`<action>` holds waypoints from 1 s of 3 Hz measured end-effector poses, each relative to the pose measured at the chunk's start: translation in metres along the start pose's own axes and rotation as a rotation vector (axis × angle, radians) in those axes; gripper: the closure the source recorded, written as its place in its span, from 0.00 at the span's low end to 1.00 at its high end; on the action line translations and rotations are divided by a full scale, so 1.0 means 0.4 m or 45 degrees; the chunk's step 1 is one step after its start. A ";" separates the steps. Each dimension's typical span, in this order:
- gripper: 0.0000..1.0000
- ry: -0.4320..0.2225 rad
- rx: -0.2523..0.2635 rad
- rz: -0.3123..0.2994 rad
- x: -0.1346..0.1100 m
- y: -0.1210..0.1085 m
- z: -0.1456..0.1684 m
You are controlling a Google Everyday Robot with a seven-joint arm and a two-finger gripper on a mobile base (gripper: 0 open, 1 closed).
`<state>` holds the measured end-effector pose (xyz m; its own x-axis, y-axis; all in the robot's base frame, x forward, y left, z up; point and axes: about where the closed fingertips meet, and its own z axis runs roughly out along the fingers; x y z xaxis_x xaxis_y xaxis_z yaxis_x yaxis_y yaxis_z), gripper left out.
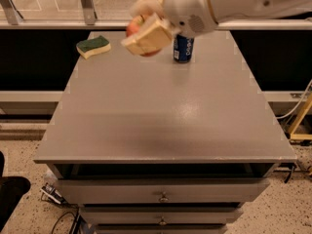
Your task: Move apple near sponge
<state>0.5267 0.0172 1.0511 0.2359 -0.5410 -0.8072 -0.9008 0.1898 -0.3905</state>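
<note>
My gripper is shut on the red-pink apple, which shows only partly between the cream fingers. It hangs in the air above the far part of the grey table. The sponge, dark green on top and pale yellow below, lies flat at the table's far left corner, to the left of and below the gripper. The apple is apart from the sponge.
A blue soda can stands upright at the far middle of the table, just right of the gripper and partly hidden by the arm. Drawers are under the table. A metal rail and glass run behind it.
</note>
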 end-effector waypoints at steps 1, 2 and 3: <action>1.00 -0.010 -0.022 -0.043 -0.073 -0.062 0.091; 1.00 -0.027 -0.044 -0.088 -0.121 -0.120 0.189; 1.00 -0.081 -0.099 -0.076 -0.055 -0.199 0.369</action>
<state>0.6469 0.1349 1.0346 0.3103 -0.4957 -0.8112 -0.9095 0.0934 -0.4050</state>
